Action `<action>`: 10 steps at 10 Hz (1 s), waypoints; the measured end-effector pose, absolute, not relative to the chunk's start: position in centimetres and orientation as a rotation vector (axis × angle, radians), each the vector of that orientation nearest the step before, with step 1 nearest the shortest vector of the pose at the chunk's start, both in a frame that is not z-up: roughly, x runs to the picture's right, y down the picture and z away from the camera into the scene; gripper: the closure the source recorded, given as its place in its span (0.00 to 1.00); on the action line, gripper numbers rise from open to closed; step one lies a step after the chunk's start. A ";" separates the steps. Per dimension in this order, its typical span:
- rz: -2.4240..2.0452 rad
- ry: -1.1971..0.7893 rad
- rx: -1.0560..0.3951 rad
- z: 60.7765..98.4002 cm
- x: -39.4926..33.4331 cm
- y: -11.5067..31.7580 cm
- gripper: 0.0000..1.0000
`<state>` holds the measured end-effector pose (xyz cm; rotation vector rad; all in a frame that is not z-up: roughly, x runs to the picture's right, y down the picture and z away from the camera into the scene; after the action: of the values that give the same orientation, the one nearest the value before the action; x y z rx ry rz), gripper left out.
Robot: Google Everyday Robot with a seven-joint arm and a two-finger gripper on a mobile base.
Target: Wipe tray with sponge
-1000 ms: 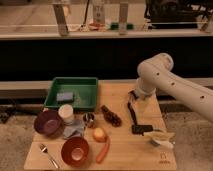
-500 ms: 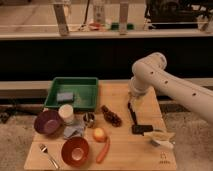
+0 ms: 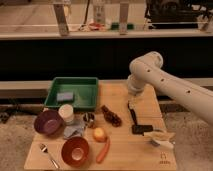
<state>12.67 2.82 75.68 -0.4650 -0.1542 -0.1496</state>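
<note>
You are holding the arm bent in from the right, its gripper pointing down, jaws standing apart.

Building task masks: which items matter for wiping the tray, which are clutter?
Job: tray, sponge lying in it, gripper hovering over the table right of tray.
Clutter: purple bowl, cup, cloth, orange bowl, fork, carrot.

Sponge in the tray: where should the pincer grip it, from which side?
The small flat blue-grey rectangular sponge lies flat on the floor of the shallow green plastic tray. Probably best from straight above, closing across the two long edges, its narrower span; the raised walls hinder a sideways approach. The pincer hangs open over the wooden table, right of the tray.
</note>
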 end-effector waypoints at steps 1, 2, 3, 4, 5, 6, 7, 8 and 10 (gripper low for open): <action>-0.156 -0.160 -0.463 75.9 11.7 2.7 0.20; -0.158 -0.165 -0.461 76.1 11.4 2.7 0.20; -0.161 -0.173 -0.459 76.5 11.3 2.4 0.20; -0.171 -0.187 -0.455 77.2 10.4 1.9 0.20; -0.175 -0.194 -0.455 77.4 9.9 1.7 0.20; -0.176 -0.194 -0.454 77.6 9.8 1.7 0.20; -0.180 -0.197 -0.454 77.8 9.4 1.7 0.20; -0.186 -0.204 -0.453 78.0 8.6 1.6 0.20; -0.184 -0.213 -0.450 78.5 8.2 1.4 0.20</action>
<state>8.21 1.41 78.55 -0.4501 -0.2129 -0.1837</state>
